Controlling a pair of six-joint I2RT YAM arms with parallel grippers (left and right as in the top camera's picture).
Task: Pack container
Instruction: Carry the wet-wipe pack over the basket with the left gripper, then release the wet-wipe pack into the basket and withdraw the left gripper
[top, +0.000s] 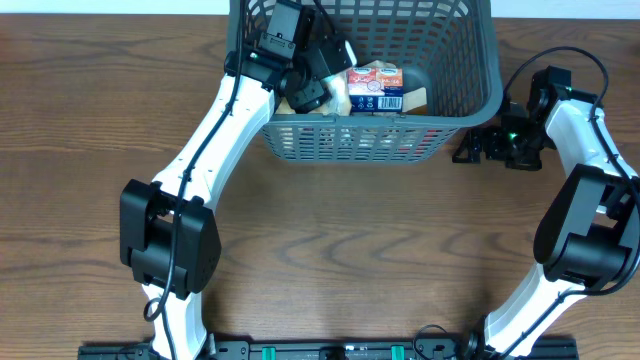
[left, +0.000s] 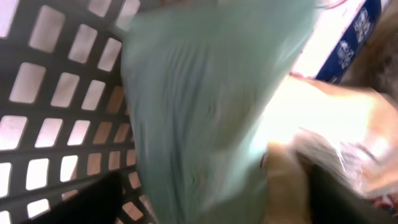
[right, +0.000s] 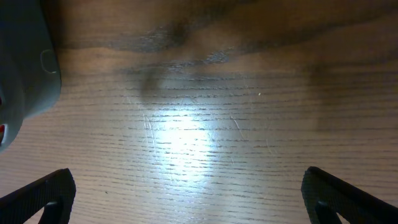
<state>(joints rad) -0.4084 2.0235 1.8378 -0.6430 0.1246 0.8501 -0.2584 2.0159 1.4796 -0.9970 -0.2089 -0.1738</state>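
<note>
The table (top: 330, 250) carries the basket (top: 350, 140) at its far edge, midway between the two arms, likely so that either one can reach into it.

The left arm (top: 215, 130) stretches forward and leans over the basket's near left corner, wrist dipped inside the rim. That pose suits dropping goods low, close to the base, rather than from above the rim. The right arm (top: 590, 170) is folded back on itself outside the basket's right wall, wrist turned down at bare wood; it looks parked clear of the opening.

The left gripper (top: 308, 92) sits over the packets on the basket's left side. In the wrist view its fingers (left: 93, 202) stand well apart, and a blurred green packet (left: 205, 106) hangs between them without either finger visibly pressing it, so it appears loose, not clamped. The right gripper (top: 470, 148) is spread wide with nothing between its fingers, just beside the basket's corner.

A labelled packet (top: 378, 88) already lies inside, right of the left gripper.
</note>
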